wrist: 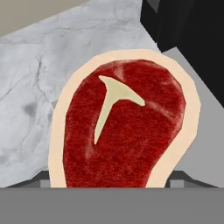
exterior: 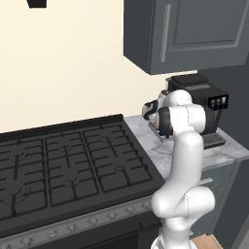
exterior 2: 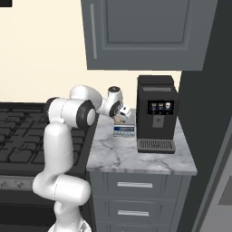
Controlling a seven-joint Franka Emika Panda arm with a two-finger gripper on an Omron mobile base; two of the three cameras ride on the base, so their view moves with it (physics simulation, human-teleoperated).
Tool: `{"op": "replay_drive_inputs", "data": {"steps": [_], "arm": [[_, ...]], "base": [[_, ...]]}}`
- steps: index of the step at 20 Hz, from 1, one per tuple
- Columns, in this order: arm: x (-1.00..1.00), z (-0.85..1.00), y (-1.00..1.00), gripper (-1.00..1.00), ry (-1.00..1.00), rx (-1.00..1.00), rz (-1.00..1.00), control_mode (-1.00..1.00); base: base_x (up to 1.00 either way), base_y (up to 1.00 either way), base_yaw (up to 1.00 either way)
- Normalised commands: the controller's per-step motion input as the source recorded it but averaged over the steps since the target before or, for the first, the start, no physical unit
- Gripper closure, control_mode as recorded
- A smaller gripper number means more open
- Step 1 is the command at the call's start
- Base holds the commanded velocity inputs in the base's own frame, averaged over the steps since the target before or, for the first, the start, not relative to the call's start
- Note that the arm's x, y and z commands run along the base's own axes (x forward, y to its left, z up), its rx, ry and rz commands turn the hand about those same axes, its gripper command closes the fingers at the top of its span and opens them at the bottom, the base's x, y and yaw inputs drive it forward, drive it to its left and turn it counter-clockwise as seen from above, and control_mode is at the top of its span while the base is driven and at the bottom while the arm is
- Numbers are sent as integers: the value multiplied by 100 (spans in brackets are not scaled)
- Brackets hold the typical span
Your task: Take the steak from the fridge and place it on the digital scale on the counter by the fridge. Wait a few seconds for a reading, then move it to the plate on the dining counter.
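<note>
Left base view: the arm reaches over the marble surface beside the coffee machine, its bulk hiding the tool.

Right base view: the tool hangs over the digital scale near the surface's back left corner, coffee machine close on the right.

Hand view: the steak lies right at the fingertips, long axis running away from the tool. Whether it is clamped, I cannot tell.

Home kitchen; black gas stove with grates at 9 o'clock; marble counter over drawers; coffee machine at 3 o'clock; grey wall cabinet at 12.
</note>
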Motion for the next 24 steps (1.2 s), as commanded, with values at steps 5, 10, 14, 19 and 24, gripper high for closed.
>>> {"op": "replay_drive_inputs", "data": {"steps": [5, 10, 14, 19, 24], "arm": [[0, 0, 0, 100, 2, 0, 0, -100], [0, 0, 0, 100, 1, 0, 0, -100], [-52, 10, 0, 100, -7, 0, 4, -100], [-100, 55, 0, 100, -14, 0, 12, -100], [-100, 74, 0, 100, -8, 0, 12, -100]], "base": [[0, 0, 0], [0, 0, 0], [0, 0, 0], [0, 0, 0], [0, 0, 0]]}}
